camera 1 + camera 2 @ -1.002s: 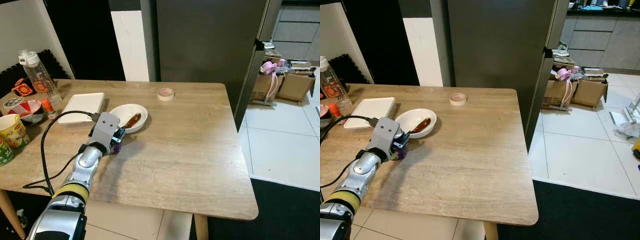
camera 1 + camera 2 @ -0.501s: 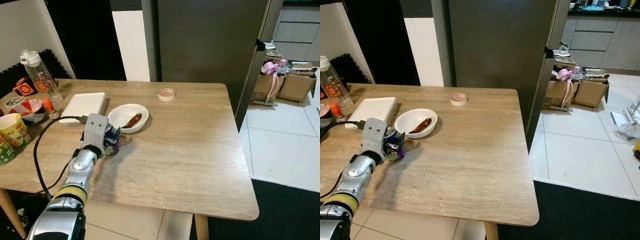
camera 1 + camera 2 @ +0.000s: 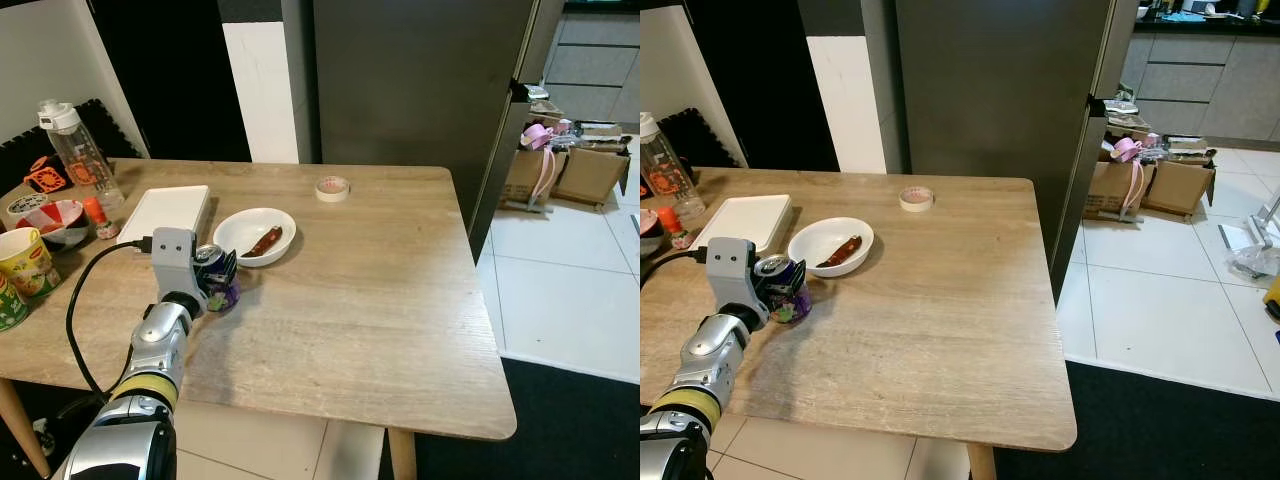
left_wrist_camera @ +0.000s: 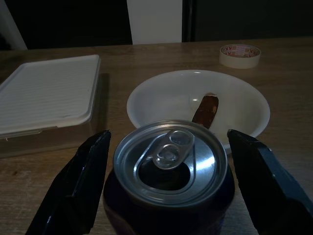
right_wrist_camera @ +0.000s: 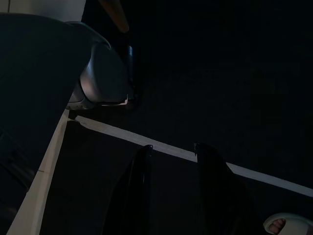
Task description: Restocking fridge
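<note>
Reaching across the wooden counter (image 3: pixel 380 300), the left hand (image 4: pixel 168 183) sits level with a purple drink can (image 4: pixel 168 178), its black fingers (image 4: pixel 80 186) spread apart on either flank of the can, with a sliver of gap showing on each side. Can's upright, tab end up and already opened, standing near the counter's front-left area. Just past it at about one o'clock sits a white bowl (image 3: pixel 256 234) holding a brown sausage-like piece (image 3: pixel 266 241), and at eleven o'clock lies a flat white lidded container (image 3: pixel 167 212). Farther back, at one o'clock from the bowl, rests a roll of tape (image 3: pixel 332 187). Behind the counter stands the dark fridge (image 3: pixel 420 90), door closed. Down in the shade, the right hand (image 5: pixel 171 149) hangs idle over dark floor, fingers slightly apart.
</note>
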Controlling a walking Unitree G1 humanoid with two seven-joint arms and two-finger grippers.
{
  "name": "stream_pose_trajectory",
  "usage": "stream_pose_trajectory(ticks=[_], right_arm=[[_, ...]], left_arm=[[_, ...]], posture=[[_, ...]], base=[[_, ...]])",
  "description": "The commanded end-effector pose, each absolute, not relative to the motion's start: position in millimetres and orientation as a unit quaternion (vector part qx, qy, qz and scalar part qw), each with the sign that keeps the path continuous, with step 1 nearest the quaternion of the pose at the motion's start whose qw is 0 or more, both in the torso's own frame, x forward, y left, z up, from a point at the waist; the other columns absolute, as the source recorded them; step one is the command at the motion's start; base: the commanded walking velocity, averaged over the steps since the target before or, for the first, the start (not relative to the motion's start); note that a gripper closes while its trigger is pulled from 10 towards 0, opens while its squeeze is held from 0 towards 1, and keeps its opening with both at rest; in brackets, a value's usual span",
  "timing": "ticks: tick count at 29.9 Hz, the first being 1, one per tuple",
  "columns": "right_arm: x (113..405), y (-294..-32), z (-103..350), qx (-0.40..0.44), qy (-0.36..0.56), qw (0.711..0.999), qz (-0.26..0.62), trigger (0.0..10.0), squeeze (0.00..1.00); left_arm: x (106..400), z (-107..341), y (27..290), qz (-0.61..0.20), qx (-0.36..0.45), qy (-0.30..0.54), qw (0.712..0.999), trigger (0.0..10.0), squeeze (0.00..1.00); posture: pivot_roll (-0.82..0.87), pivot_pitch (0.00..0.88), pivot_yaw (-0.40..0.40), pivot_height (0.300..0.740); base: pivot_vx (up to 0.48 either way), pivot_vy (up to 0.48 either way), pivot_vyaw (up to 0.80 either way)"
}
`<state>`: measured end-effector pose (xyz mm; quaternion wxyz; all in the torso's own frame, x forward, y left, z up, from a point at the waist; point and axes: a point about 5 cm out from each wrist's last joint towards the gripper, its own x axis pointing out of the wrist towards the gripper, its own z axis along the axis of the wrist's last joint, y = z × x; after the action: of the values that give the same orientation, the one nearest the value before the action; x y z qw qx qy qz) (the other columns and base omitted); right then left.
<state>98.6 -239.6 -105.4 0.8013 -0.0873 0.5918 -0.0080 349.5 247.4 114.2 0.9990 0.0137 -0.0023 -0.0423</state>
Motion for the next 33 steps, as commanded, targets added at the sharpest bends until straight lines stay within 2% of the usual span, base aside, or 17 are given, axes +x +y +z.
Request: stream_pose_trajectory(ticks=[1, 18, 19, 20, 21, 28, 29, 31, 32, 33], right_arm=[[100.2, -238.0, -105.4, -0.084, 0.59, 0.803, -0.007, 10.0, 0.0], [100.6, -237.8, -105.3, -0.084, 0.59, 0.803, -0.007, 10.0, 0.0], [100.7, -237.8, -105.3, -0.083, 0.59, 0.803, -0.007, 10.0, 0.0], [100.7, -237.8, -105.3, -0.083, 0.59, 0.803, -0.007, 10.0, 0.0], [100.8, -237.8, -105.2, -0.083, 0.59, 0.803, -0.006, 10.0, 0.0], [101.1, -237.9, -105.1, -0.084, 0.589, 0.804, -0.006, 10.0, 0.0], [101.1, -238.0, -105.1, -0.084, 0.589, 0.804, -0.006, 10.0, 0.0], [101.1, -238.0, -105.1, -0.084, 0.589, 0.804, -0.006, 10.0, 0.0], [101.1, -238.0, -105.1, -0.084, 0.589, 0.804, -0.006, 10.0, 0.0], [101.1, -238.0, -105.1, -0.084, 0.589, 0.804, -0.006, 10.0, 0.0]], left_arm=[[350.2, 111.5, 244.5, -0.044, 0.001, 0.006, 0.999, 10.0, 0.0], [348.0, 105.7, 242.9, -0.048, -0.007, 0.017, 0.999, 10.0, 0.0], [347.9, 105.4, 242.4, -0.051, -0.008, 0.017, 0.999, 0.9, 0.0], [347.9, 105.4, 242.4, -0.051, -0.008, 0.017, 0.999, 0.9, 0.0], [347.6, 105.0, 242.0, -0.053, -0.01, 0.016, 0.998, 0.0, 0.0], [347.3, 105.0, 243.0, -0.051, -0.011, 0.016, 0.999, 0.0, 0.0], [347.3, 105.3, 244.3, -0.047, -0.012, 0.016, 0.999, 0.6, 0.0], [347.3, 105.5, 244.8, -0.046, -0.012, 0.016, 0.999, 0.6, 0.0], [347.3, 106.0, 245.7, -0.044, -0.013, 0.015, 0.999, 10.0, 0.0], [347.3, 106.0, 245.7, -0.044, -0.013, 0.015, 0.999, 10.0, 0.0]], posture=[[-0.1, 0.0, 0.022, 0.74], [-0.1, 0.0, 0.019, 0.74], [-0.1, 0.0, 0.019, 0.74], [-0.1, 0.0, 0.019, 0.74], [-0.1, 0.0, 0.019, 0.74], [-0.1, 0.0, 0.019, 0.74], [-0.1, 0.0, 0.019, 0.74], [-0.1, 0.0, 0.019, 0.74], [-0.1, 0.0, 0.019, 0.74], [-0.1, 0.0, 0.019, 0.74]], base=[[0.0, 0.0, 0.0], [0.0, 0.0, 0.0], [0.0, 0.0, 0.0], [0.0, 0.0, 0.0], [0.0, 0.0, 0.0], [0.0, 0.0, 0.0], [0.0, 0.0, 0.0], [0.0, 0.0, 0.0], [0.0, 0.0, 0.0], [0.0, 0.0, 0.0]])
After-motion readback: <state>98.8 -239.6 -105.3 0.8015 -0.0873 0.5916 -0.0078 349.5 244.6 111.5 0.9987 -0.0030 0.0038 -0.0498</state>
